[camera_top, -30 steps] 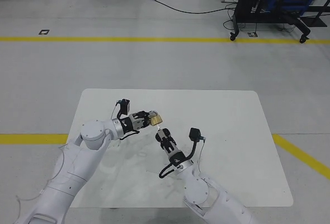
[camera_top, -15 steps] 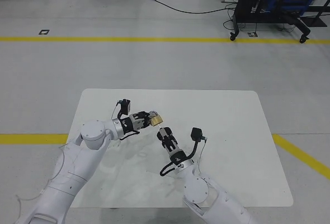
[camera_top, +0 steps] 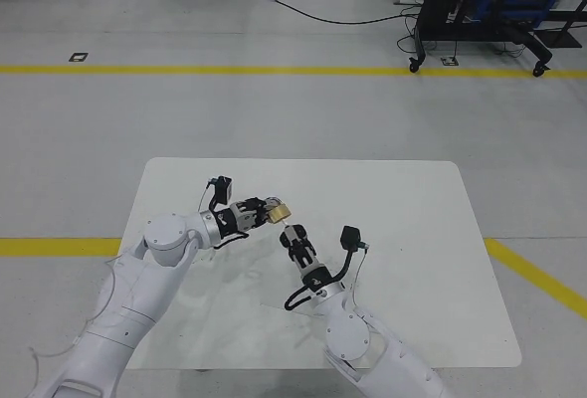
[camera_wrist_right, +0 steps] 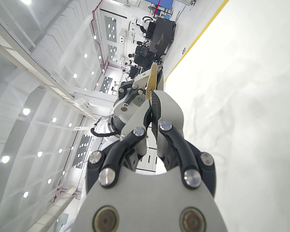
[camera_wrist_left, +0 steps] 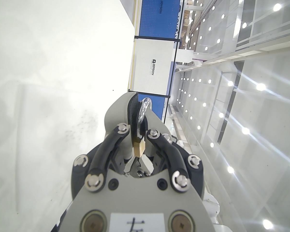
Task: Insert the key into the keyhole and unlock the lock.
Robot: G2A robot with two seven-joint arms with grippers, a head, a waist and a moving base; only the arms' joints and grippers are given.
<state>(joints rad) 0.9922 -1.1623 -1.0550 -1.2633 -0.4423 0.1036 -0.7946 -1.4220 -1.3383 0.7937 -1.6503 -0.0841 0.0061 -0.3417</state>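
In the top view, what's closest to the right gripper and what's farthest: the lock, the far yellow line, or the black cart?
1. Lock, right beside the right gripper, held by the left gripper.
2. Far yellow line, on the floor beyond the table.
3. Black cart, past that line, far right.

White table (camera_top: 413, 199), rectangular with rounded corners, its long side running across the room. The top is matte and plain. There are faint grey scuff marks (camera_top: 236, 287) on the near left part of the top, with fine dark specks (camera_wrist_left: 81, 123) among them. It stands on a pale grey floor (camera_top: 274, 109). A yellow floor line (camera_top: 35, 246) meets the table's left edge and shows again past its right edge.
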